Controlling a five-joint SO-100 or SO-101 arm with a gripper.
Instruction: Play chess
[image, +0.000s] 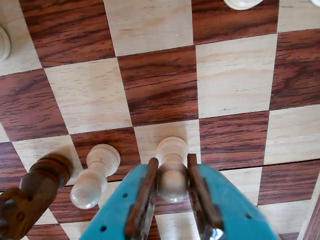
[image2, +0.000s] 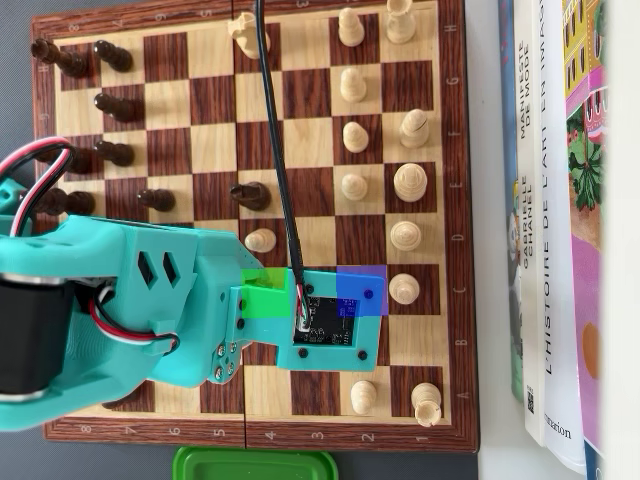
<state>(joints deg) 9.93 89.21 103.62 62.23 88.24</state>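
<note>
In the wrist view my gripper, teal with brown pads, is shut on the head and neck of a white pawn. The pawn's base sits over a light square of the wooden chessboard. Another white pawn stands just left of it. A dark wooden piece is at the lower left. In the overhead view the teal arm and its camera board cover the gripper and the held pawn. A white pawn and a dark knight stand just beyond the arm.
In the overhead view white pieces stand along the board's right side and dark pieces along its left. Books lie right of the board. A green lid lies below it. A black cable crosses the board.
</note>
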